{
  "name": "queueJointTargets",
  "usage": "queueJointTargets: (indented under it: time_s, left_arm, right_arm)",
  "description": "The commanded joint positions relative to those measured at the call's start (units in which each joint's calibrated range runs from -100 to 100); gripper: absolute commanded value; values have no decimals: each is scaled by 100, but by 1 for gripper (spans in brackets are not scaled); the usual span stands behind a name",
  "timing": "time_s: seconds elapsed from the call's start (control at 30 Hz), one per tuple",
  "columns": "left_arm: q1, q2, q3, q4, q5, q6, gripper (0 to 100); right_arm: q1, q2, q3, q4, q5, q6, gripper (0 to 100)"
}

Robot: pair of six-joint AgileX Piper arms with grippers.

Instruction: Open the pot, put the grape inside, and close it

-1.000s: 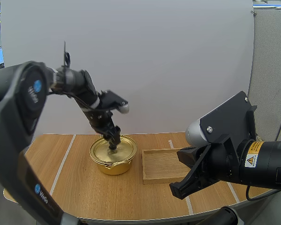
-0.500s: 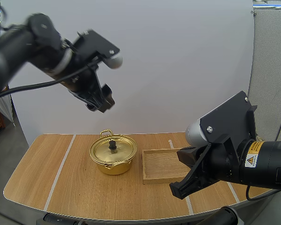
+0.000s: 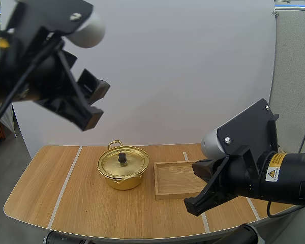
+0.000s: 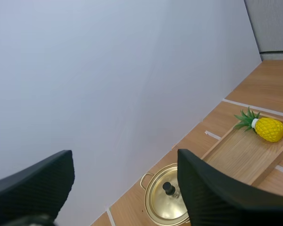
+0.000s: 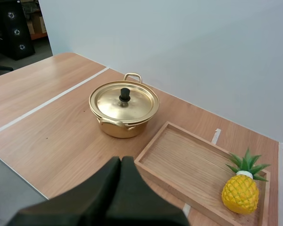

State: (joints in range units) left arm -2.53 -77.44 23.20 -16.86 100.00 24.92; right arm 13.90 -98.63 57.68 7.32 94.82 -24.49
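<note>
Closing step already done, we judged: the round golden metal pot (image 3: 123,181) sat lidded, our left gripper (image 3: 94,104) hung wide open and empty high above it, our right gripper (image 5: 121,165) was pressed closed on nothing, a yellow toy pineapple (image 5: 240,193) lay in the wooden tray (image 3: 158,189) beside the pot; next called for drawing the left arm back to rest.

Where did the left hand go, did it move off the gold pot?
Yes. The left hand has lifted up and to the left, away from the round gold metal pot, whose black lid knob it was at a second ago.
</note>
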Motion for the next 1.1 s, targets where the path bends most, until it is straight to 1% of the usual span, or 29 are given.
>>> queueJointTargets:
  time_s: [0.0,0.07,0.27,0.43,0.53,0.57,0.6,0.63,0.7,0.8,0.9,1.0,1.07]
  left_arm:
    - [46,-156,12,61,0,-121,100]
    - [76,-171,12,108,0,-211,100]
    - [76,-200,111,132,0,-499,100]
    - [92,-450,693,132,0,-533,100]
    - [147,-718,1130,121,0,-544,100]
    - [149,-785,1219,99,0,-544,98]
    - [167,-940,1414,90,0,-544,68]
    - [183,-1050,1539,90,0,-544,50]
    - [185,-1259,1764,80,0,-544,0]
    - [185,-1531,2065,80,0,-534,0]
    - [218,-1769,2386,41,0,-613,0]
    - [292,-2130,2932,-221,0,-669,0]
    - [304,-2256,3221,-435,0,-679,0]
  right_arm:
    - [-58,-39,13,-27,-102,4,0]
    - [-85,-39,13,-27,-102,4,0]
    - [-182,-39,13,-27,-102,4,0]
    - [-311,-137,13,-27,-216,4,0]
    - [-403,-137,13,-37,-239,4,0]
    - [-421,-137,13,-37,-255,4,0]
    - [-453,-137,13,-12,-271,4,0]
    - [-475,-137,13,0,-275,4,0]
    - [-495,-137,13,13,-293,4,0]
    - [-548,-137,13,13,-293,4,0]
    - [-648,-137,13,82,-306,13,0]
    - [-761,-137,13,216,-493,110,0]
    - [-800,-137,41,241,-800,110,0]
